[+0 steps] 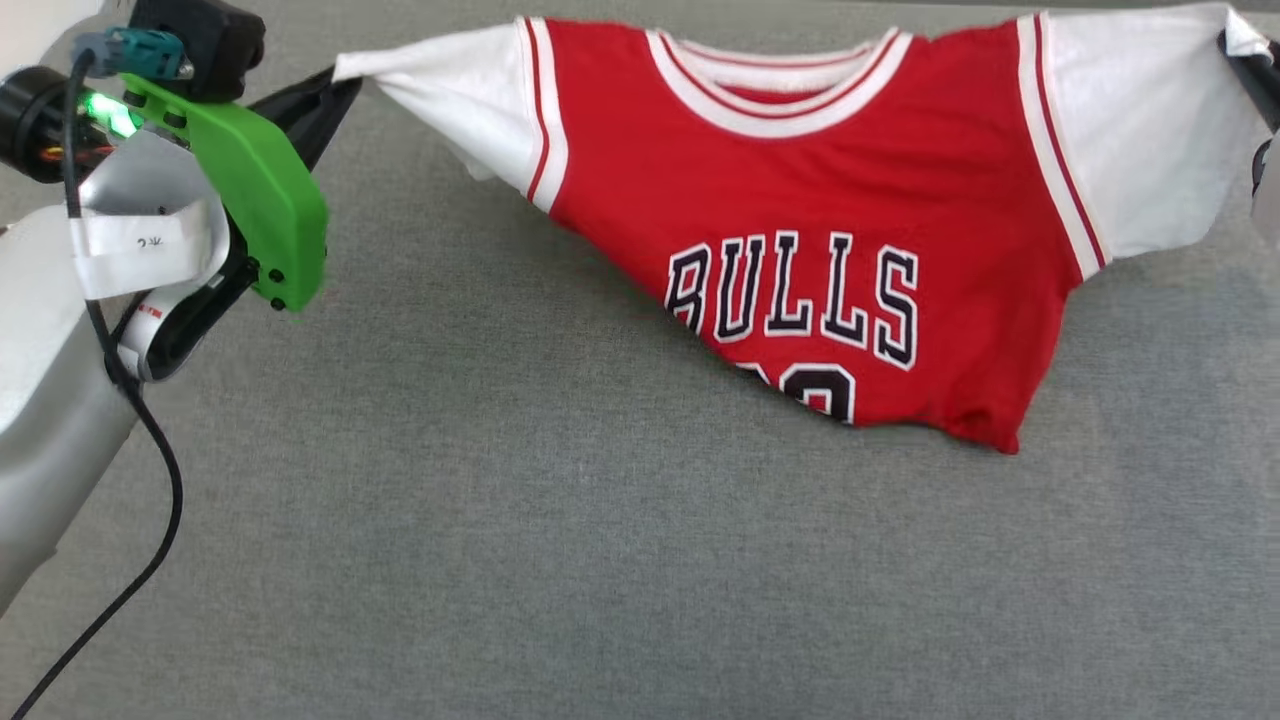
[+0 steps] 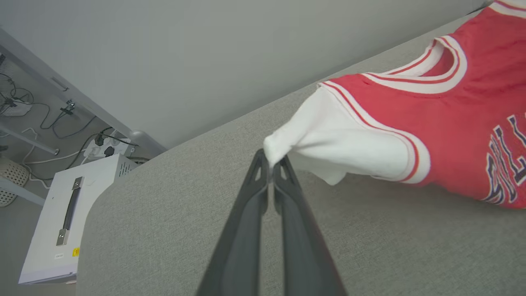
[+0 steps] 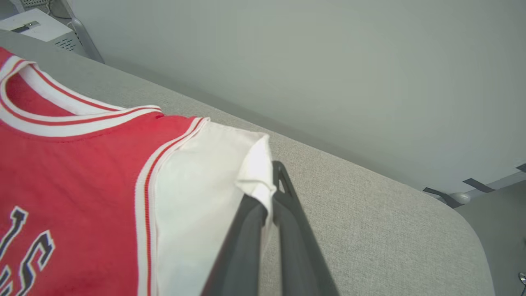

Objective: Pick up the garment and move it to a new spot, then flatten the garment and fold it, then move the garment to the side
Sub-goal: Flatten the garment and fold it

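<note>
left hand (image 2: 270, 165): clamped on garment (image 1: 800, 190) sleeve | right hand (image 3: 272, 191): clamped on other sleeve | number half hidden

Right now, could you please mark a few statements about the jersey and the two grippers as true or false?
1. The left gripper is shut on one white sleeve of the jersey. True.
2. The right gripper is open, clear of the jersey. False: it is shut on the other white sleeve.
3. The jersey is folded into a neat square. False: it is stretched between the grippers.
4. The lettering reads BULLS. True.
5. The surface beneath is grey fabric. True.
</note>
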Controlling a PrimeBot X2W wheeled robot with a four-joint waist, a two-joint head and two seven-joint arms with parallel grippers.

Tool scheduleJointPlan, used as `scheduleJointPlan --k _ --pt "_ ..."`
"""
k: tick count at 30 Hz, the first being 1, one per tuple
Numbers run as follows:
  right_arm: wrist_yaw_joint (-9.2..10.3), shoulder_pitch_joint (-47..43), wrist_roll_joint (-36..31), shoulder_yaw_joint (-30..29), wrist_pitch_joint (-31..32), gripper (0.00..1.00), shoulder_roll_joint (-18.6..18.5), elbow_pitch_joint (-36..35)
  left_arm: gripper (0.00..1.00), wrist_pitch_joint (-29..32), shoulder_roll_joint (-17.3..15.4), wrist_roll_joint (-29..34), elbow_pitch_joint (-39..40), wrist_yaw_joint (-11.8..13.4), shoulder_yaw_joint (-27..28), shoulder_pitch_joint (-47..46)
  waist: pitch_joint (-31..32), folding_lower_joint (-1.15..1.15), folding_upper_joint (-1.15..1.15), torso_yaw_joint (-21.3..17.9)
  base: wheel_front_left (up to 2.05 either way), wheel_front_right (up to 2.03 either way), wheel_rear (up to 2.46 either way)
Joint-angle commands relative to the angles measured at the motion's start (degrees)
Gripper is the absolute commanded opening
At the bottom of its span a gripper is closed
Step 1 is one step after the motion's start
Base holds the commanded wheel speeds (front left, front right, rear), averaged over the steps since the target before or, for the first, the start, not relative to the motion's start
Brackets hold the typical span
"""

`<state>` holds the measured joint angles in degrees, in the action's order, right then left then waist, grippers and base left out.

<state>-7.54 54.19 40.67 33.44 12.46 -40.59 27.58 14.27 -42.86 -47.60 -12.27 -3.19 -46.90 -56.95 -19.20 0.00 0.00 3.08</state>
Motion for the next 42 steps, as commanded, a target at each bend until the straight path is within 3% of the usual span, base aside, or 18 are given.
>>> scheduleJointPlan --k 1,12,22,28,34,42 --pt "0.05 0.71 -0.26 -0.41 -1.36 0.0 -0.61 -1.07 0.0 -0.86 -0.48 1.04 0.71 0.77 0.58 -0.2 3.6 0.0 0.0 -1.91 0.0 0.0 0.0" --pt "0.05 1.84 -0.83 -7.31 -4.6 0.0 -2.57 -11.3 0.0 -4.29 0.03 4.74 6.73 3.23 3.22 -6.59 7.63 0.0 0.0 -2.88 0.0 0.0 0.0" --pt "0.05 7.88 -4.19 -14.42 -0.93 0.0 -1.77 -16.48 0.0 -3.78 4.12 7.75 4.81 1.82 4.27 -18.98 3.2 0.0 0.0 -3.12 0.0 0.0 0.0" --pt "0.05 18.15 -8.54 -14.91 0.73 0.0 0.31 -13.31 0.0 -3.55 7.57 9.03 -2.36 -0.25 5.32 -29.93 -3.13 0.0 0.0 -3.95 0.0 0.0 0.0" --pt "0.05 30.32 -13.76 -10.48 -0.11 0.0 1.94 -5.9 0.0 -5.67 10.14 11.7 -11.32 -1.8 5.73 -40.6 -8.12 0.0 0.0 -4.5 0.0 0.0 0.0" --pt "0.05 45.06 -17.82 -8.1 -6.87 0.0 5.6 4.89 0.0 -11.44 12.05 13.65 -21.18 -3.04 6.67 -51.26 -11.63 0.0 0.0 -4.55 0.0 0.0 0.0"
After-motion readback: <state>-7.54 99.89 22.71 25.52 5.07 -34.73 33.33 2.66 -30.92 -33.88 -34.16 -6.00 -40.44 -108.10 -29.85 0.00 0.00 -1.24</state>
